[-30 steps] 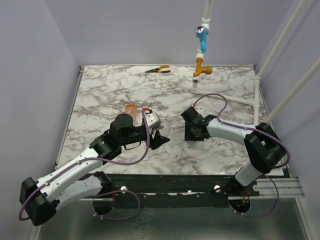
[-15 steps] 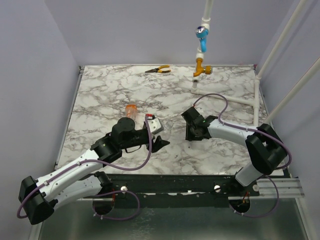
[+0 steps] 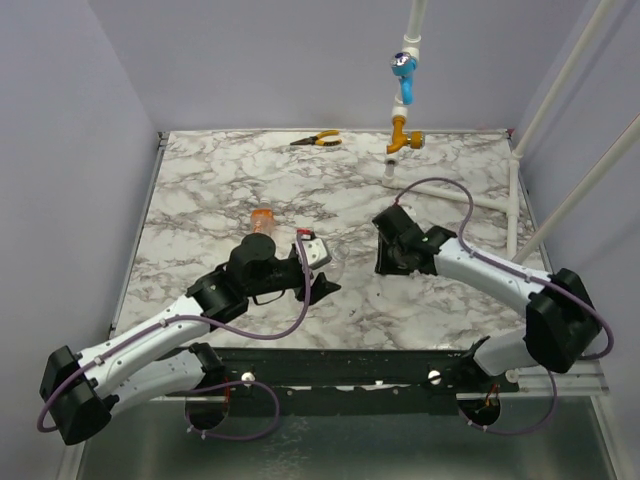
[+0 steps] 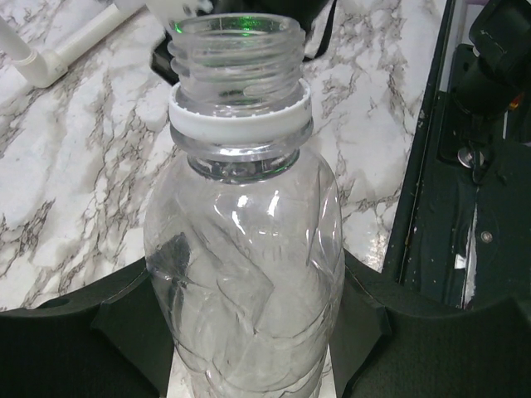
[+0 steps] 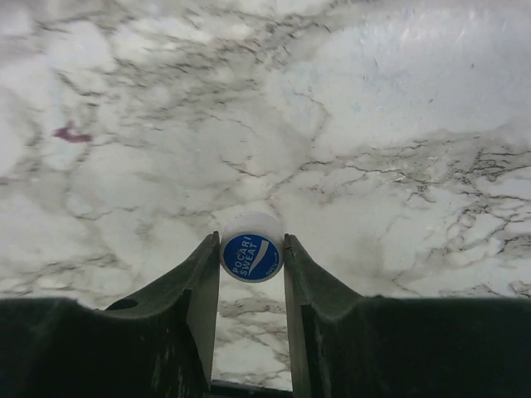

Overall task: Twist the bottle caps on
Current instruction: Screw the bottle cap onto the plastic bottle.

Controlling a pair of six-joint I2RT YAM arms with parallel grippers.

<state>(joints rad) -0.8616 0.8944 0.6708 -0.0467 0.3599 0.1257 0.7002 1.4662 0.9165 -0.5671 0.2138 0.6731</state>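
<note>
On the left wrist camera my left gripper is closed around the body of a clear bottle, one dark finger pressing on each side of it well below the shoulder. The jaws stand only as far apart as the bottle is wide. Its neck points up. The threaded mouth is bare and uncapped, with a white ring sitting just under the threads. From the overhead camera I see that arm reaching over the near middle of the marble table, its gripper aimed to the right, though I can barely make out the clear bottle from up there. On the right wrist camera my right gripper is nearly shut, and pinched between its two fingertips is a blue cap with a white rim and "POCARI SWEAT" printed on its top. The marble lies behind it, and the cap hangs above the surface. Overhead, the two grippers face each other with a gap of bare marble between them. An orange bottle sits on the table just beyond the left arm's wrist, untouched. A pair of pliers lies near the far edge, and a white pipe with valves hangs at the back.
</note>
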